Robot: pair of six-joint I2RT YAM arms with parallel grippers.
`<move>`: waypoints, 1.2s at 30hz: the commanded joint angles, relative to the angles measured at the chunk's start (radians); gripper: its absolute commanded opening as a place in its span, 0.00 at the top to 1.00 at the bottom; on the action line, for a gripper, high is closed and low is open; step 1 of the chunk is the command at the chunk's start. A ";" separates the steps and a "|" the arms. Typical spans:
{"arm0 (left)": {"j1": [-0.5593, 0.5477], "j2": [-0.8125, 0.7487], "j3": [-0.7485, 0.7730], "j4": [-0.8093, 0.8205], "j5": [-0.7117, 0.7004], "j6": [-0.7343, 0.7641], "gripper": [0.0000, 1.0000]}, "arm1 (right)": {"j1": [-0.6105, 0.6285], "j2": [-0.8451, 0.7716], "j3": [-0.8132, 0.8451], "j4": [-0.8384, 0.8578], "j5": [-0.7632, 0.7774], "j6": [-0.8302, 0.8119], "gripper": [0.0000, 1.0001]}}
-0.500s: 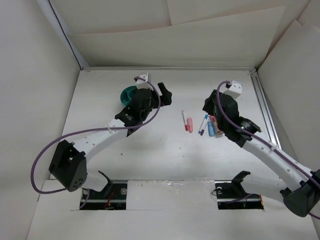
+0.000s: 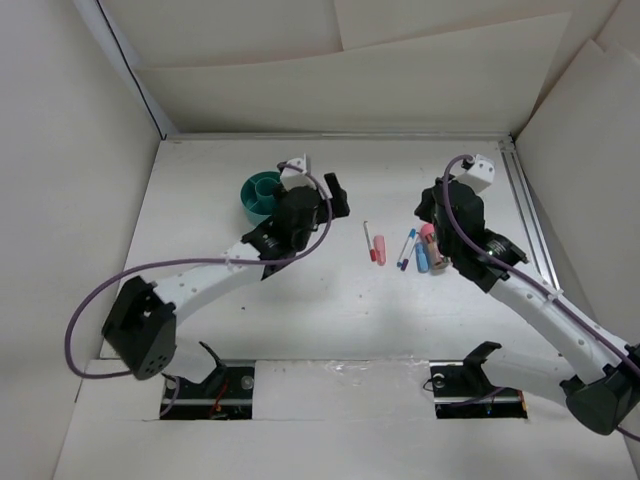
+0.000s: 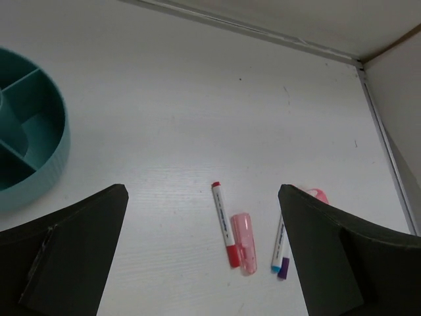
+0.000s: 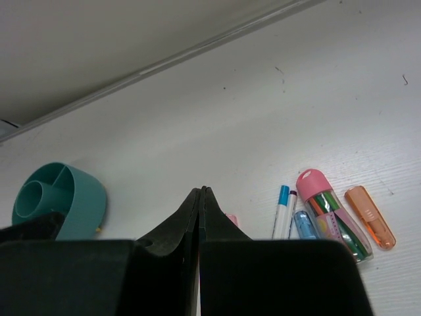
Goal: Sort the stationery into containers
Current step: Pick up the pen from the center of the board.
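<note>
White tabletop (image 2: 330,300); pens (image 2: 408,248) loose, 4 o'clock from teal organiser (image 2: 250,196). Left gripper (image 3: 200,194) spread, right gripper (image 4: 199,192) pressed together, both empty. Next, likely: grasp red-tipped pen (image 3: 223,224).

We log one build for left arm (image 2: 205,272) and right arm (image 2: 550,315): white links between black joint housings, with a purple cable (image 2: 70,338) looping along each. A white camera block (image 2: 478,170) caps each wrist. The fingers (image 3: 66,257) are matte, dark, flat-faced wedges.
</note>
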 commanded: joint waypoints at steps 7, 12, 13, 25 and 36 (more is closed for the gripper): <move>0.016 -0.302 -0.212 0.390 0.157 0.062 0.00 | 0.003 -0.118 -0.043 0.098 0.032 -0.015 1.00; -0.005 -0.109 -0.012 0.213 0.246 0.049 0.00 | 0.003 -0.109 -0.053 0.084 0.041 -0.015 1.00; -0.017 -0.085 0.009 0.189 0.200 0.033 0.00 | 0.003 -0.108 -0.053 0.084 0.055 -0.004 1.00; -0.057 0.265 0.224 -0.046 0.125 0.051 0.88 | -0.055 -0.099 -0.132 0.050 0.053 0.086 1.00; -0.085 0.645 0.618 -0.411 -0.052 0.033 0.64 | -0.084 -0.101 -0.177 0.069 0.033 0.106 0.81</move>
